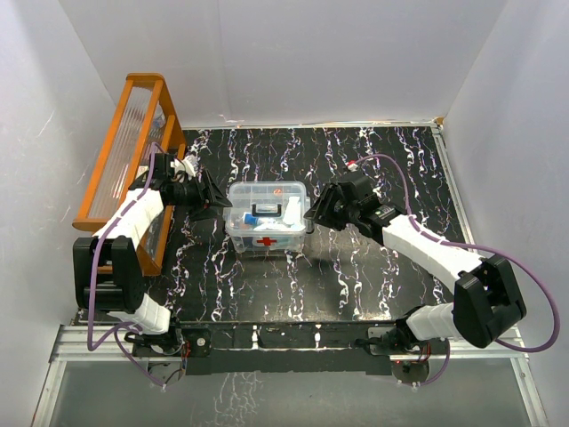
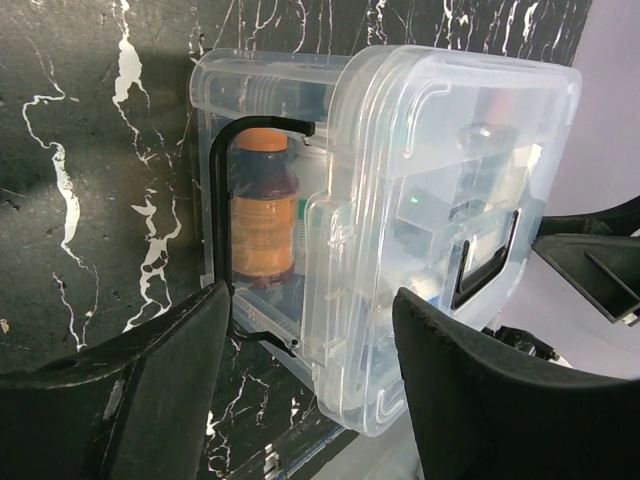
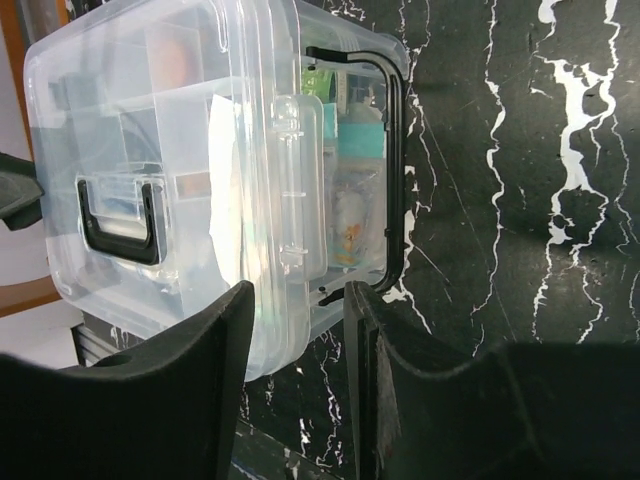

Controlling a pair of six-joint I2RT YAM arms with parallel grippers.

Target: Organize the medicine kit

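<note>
Black white-veined marble tabletop [image 1: 356, 276], boxed in by bare white walls, carries the work. The left gripper [image 2: 310, 320] has its jaws standing apart with nothing between them, the tips just short of the medicine kit [image 1: 267, 218]. The gap lines up with the left-end latch [image 2: 325, 250]. The right gripper [image 3: 298, 300] mirrors it at the other end, jaws parted more narrowly and also empty, aimed at the right-end latch [image 3: 290, 190].

This pairing looks deliberate. With one arm at each short end, both clips can be pressed or the box steadied without skewing it, though whether the clips are already snapped home I cannot tell.

The kit sits mid-table between the two arms, upright, with the lid on and the dark lid handle [image 1: 288, 207] facing up. Its long axis runs left to right across the table, a short end facing each gripper, and the red cross [image 1: 265, 241] is on the long wall toward the arm bases. An orange bottle [image 2: 262, 215] shows through the left end. Well off to the left stands the orange slatted rack [image 1: 124, 142]
</note>
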